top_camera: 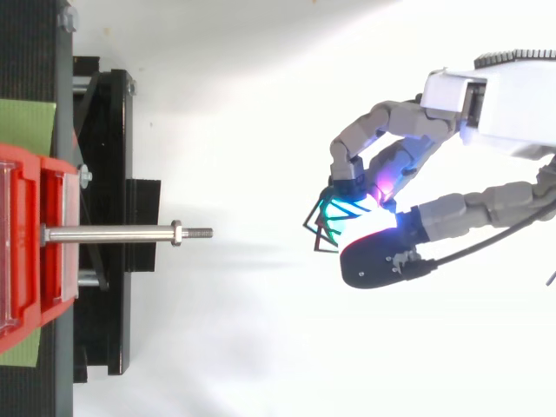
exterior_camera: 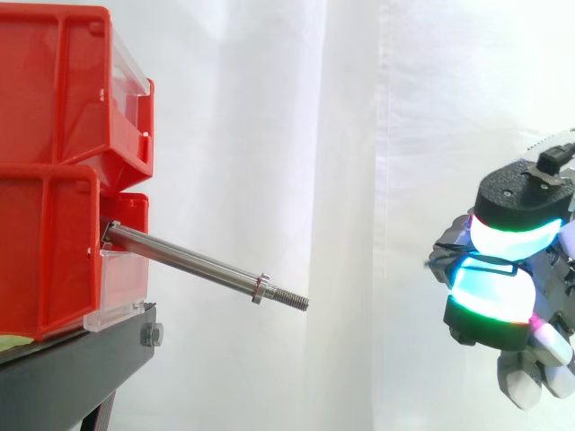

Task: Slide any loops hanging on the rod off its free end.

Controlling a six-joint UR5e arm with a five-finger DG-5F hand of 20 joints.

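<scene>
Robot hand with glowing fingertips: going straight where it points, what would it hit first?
Probably the threaded end of the silver metal rod; open space lies between it and the hand pinching thin black loops.

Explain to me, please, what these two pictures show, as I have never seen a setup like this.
This is a robot arm with a fingered hand; the glowing pads are its own fingertips. One picture is taken from the side, level with the work, the other from above. At the left, red bins sit on a black stand, and a metal rod sticks out of the lower bin towards the hand. Nothing hangs on the rod. The hand is well clear of its free end and pinches what look like thin dark loops between its fingertips.
</scene>
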